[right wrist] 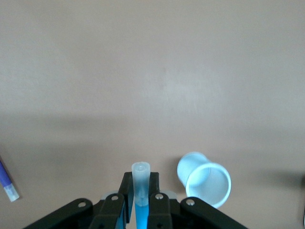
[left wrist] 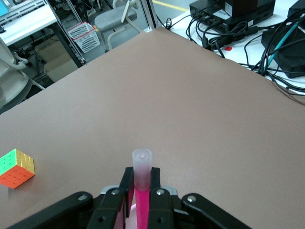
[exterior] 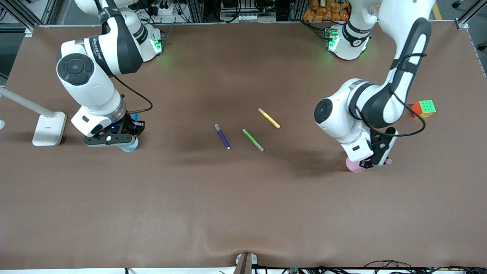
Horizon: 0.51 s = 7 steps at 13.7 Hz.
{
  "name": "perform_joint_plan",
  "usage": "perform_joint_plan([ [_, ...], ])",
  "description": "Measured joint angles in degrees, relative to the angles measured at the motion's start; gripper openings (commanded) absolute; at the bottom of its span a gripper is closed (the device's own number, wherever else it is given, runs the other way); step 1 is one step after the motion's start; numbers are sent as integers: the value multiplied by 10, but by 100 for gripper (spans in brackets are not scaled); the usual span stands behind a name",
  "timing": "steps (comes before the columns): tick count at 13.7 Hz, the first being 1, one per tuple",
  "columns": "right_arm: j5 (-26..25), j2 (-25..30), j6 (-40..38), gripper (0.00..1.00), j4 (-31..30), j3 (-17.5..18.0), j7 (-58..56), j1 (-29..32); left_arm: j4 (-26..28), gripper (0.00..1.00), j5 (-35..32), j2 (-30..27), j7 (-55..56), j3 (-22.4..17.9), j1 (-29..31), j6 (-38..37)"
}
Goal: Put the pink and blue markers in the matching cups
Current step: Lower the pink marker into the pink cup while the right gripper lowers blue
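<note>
My left gripper (exterior: 376,158) (left wrist: 141,174) is shut on the magenta-pink marker (left wrist: 142,164), which is tilted between the fingers with its pale cap past their tips. It hangs just over the pale pink cup (exterior: 355,166), most of which is hidden under the hand. My right gripper (exterior: 116,137) (right wrist: 141,179) is shut on the sky-blue marker (right wrist: 141,175), held with its cap down. The light blue cup (exterior: 129,146) (right wrist: 205,180) sits on the table right beside this gripper, its open mouth showing in the right wrist view.
A dark purple pen (exterior: 222,136) (right wrist: 7,183), a green pen (exterior: 253,140) and a yellow pen (exterior: 269,118) lie mid-table. A colour cube (exterior: 423,109) (left wrist: 16,168) sits at the left arm's end. A white stand base (exterior: 47,129) is at the right arm's end.
</note>
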<state>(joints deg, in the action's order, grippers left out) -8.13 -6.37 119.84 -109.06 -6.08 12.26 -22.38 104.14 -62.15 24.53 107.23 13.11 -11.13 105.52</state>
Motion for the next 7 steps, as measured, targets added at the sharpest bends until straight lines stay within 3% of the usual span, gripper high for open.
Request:
perform_joint_plan([
  [4,-1,8,128,0,-62,-1,-119,37,0,0,-10,12,18,0,-5,-5],
  [7,-1,20,171,0,-111,-2,-170,69,0,0,-10,15,37,0,-6,-8],
])
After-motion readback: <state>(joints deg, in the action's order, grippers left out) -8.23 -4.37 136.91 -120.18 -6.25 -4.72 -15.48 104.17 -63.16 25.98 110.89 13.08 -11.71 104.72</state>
